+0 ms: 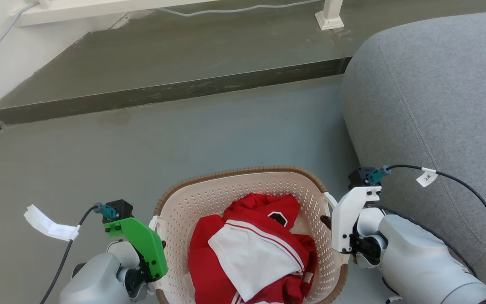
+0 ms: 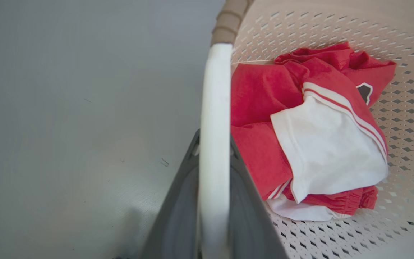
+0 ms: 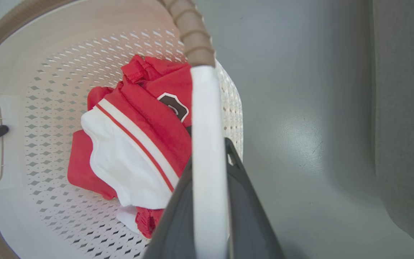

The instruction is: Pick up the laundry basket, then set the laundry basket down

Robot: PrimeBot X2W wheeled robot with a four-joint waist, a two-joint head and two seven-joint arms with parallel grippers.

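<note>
The laundry basket (image 1: 243, 171) is cream perforated plastic with a brown woven-look rim, low in the middle of the head view. Red and white clothes (image 1: 251, 249) lie inside it. My left gripper (image 1: 158, 242), under its green mount, is shut on the basket's left white handle (image 2: 214, 108), with a dark finger (image 2: 178, 216) on each side of the bar. My right gripper (image 1: 329, 221), under its white mount, is shut on the right white handle (image 3: 207, 118) in the same way. Whether the basket rests on the floor or hangs above it, I cannot tell.
A grey upholstered seat (image 1: 437, 105) bulks close to the right of the basket and my right arm. A raised dark step (image 1: 163, 90) crosses the floor ahead, with a white furniture leg (image 1: 329, 17) on it. Grey floor (image 1: 99, 160) lies ahead and to the left.
</note>
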